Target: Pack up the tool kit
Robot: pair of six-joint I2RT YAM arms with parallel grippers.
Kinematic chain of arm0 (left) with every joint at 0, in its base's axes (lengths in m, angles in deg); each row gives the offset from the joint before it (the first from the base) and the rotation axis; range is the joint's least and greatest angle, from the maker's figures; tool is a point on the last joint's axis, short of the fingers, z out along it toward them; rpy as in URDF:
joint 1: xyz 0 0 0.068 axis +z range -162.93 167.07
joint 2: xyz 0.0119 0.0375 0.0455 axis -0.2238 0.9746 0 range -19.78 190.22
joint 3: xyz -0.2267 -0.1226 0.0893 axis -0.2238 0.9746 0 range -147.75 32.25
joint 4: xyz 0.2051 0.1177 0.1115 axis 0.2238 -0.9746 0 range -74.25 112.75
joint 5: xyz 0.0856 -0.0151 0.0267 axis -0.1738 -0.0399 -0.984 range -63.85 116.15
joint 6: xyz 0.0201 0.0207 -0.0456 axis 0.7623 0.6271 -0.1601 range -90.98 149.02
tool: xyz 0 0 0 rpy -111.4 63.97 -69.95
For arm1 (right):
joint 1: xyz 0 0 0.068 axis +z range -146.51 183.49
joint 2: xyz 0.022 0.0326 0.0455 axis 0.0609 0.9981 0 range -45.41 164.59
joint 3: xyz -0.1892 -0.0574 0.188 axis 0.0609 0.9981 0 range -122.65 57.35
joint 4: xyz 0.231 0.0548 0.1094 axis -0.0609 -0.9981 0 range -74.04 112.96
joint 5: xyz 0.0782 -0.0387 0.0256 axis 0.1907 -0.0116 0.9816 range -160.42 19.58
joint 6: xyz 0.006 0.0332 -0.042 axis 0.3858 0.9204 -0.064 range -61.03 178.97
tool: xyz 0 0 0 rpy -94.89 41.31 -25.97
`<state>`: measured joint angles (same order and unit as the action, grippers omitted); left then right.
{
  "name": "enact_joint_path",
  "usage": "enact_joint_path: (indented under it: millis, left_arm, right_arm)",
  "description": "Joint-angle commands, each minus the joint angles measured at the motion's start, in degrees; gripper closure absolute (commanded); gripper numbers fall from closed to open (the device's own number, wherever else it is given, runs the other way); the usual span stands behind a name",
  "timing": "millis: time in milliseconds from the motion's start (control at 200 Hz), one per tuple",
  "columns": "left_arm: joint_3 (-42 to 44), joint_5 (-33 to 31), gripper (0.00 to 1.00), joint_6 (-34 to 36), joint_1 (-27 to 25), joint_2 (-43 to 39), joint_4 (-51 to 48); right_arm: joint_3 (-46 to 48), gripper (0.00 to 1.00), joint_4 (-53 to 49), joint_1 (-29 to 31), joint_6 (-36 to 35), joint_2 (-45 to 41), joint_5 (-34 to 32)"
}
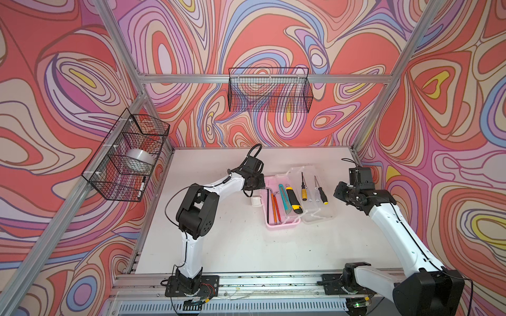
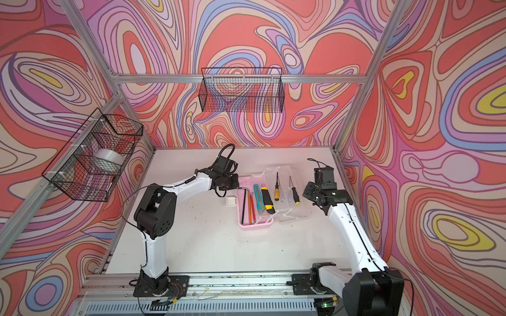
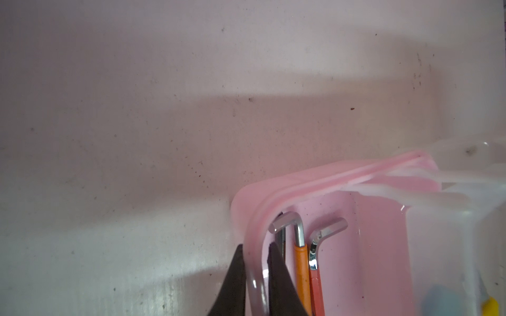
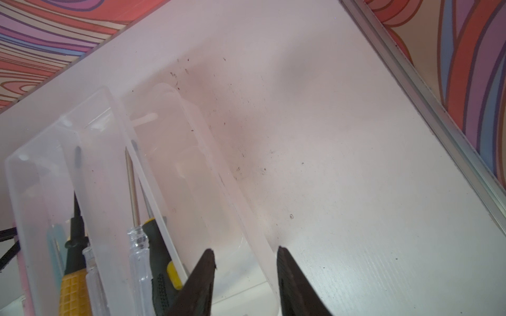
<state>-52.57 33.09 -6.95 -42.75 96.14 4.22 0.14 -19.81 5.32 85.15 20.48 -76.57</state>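
The tool kit lies open in both top views: a pink base (image 1: pixel 282 225) and its clear lid (image 1: pixel 325 213) folded out to the right. In the base lie orange rods (image 1: pixel 275 205), a teal knife (image 1: pixel 283 198) and a yellow-black knife (image 1: pixel 293 201). Screwdrivers (image 1: pixel 304 191) rest on the lid. My left gripper (image 3: pixel 256 244) is shut on the base's far left rim (image 3: pixel 253 273), one finger inside beside the bent orange rods (image 3: pixel 302 273). My right gripper (image 4: pixel 245 249) hovers part open above the lid's outer edge (image 4: pixel 262 246), with the screwdrivers (image 4: pixel 137 246) to one side.
The kit's white handle (image 1: pixel 256 201) sticks out at the base's left. A wire basket (image 1: pixel 128 156) on the left wall holds a tape roll and a marker. Another basket (image 1: pixel 269 90) hangs on the back wall. Aluminium frame posts border the white table (image 1: pixel 219 246).
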Motion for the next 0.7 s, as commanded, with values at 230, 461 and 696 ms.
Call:
enact_joint_path:
  millis: [230, 461, 696]
  left_arm:
    - [-0.60, -6.45, 0.96, 3.12, 1.65, -1.08, -7.26]
    - [2.29, -6.67, 0.96, 1.69, 1.94, -2.93, -5.15]
    - [3.52, -6.53, 0.97, 1.35, 2.03, -2.46, -4.09]
  right_arm:
    - [5.26, 0.59, 1.59, -1.21, 2.73, 1.00, 2.81]
    - [13.72, 0.59, 8.31, -1.20, 5.13, -1.73, 13.67]
    - [16.80, 0.59, 10.88, -1.21, 4.95, -0.01, 18.77]
